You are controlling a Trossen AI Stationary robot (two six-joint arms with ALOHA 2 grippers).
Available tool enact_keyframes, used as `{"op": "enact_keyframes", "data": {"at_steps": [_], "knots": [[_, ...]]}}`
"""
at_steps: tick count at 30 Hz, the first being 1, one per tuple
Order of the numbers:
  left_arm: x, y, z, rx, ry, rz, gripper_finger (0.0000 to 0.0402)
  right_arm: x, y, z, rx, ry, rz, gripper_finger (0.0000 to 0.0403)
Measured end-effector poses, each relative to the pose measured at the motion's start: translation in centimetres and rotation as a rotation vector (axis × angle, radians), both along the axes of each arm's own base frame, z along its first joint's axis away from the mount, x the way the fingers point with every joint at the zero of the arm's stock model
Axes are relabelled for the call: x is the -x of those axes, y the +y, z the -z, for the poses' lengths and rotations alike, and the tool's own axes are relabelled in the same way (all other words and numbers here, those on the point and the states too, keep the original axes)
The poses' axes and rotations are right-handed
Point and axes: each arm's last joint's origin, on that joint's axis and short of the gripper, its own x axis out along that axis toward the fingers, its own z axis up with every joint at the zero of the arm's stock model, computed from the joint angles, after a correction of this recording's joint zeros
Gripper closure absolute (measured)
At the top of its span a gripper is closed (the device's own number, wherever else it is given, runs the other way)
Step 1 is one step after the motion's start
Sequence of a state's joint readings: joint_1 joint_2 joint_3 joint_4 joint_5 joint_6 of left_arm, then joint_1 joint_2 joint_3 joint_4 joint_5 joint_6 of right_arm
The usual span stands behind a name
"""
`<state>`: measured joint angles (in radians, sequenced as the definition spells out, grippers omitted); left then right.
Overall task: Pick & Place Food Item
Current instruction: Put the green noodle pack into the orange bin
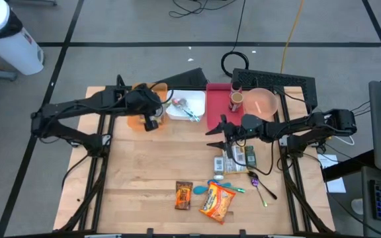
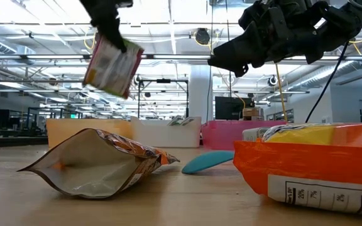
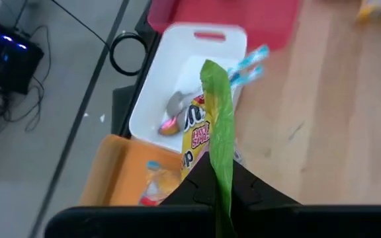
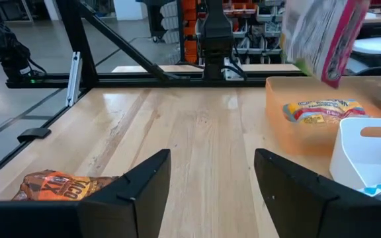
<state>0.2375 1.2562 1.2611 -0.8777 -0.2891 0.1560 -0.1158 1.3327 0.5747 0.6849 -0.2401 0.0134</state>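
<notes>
left wrist view, left claw (image 3: pixel 220 188) pinching snack packet (image 3: pixel 215 125), over orange bin (image 3: pixel 114 178)

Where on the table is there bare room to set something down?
Bare wood: the table's left half and middle, between the orange bin and the Reese's pack. Crowded: the bin row at the back and the packets and spoons under the right gripper.

Not much readable from where I'm standing. The orange bag (image 2: pixel 313 166) nearest the low camera has a white panel with "20%" and more percent figures under it, too small to make out. Most lettering on the other wrappers is just blur.
</notes>
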Motion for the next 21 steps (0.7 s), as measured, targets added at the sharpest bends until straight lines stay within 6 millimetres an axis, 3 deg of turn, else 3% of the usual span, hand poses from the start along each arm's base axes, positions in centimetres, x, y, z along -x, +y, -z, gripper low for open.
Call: {"op": "enact_keyframes", "data": {"at_steps": [10,15,21], "knots": [[1.0,3.0,5.9,-0.056,0.057,-0.046,0.0401,0.0,0.0,0.0,0.007,0.000,0.000,0.0195],[1.3,4.3,7.1,-0.084,0.036,-0.071,0.0401,0.0,0.0,0.0,0.007,0.000,0.001,0.0197],[1.8,5.3,7.2,0.100,-0.053,0.009,0.0401,0.0,0.0,0.1,0.005,0.008,0.001,0.0199]]}}
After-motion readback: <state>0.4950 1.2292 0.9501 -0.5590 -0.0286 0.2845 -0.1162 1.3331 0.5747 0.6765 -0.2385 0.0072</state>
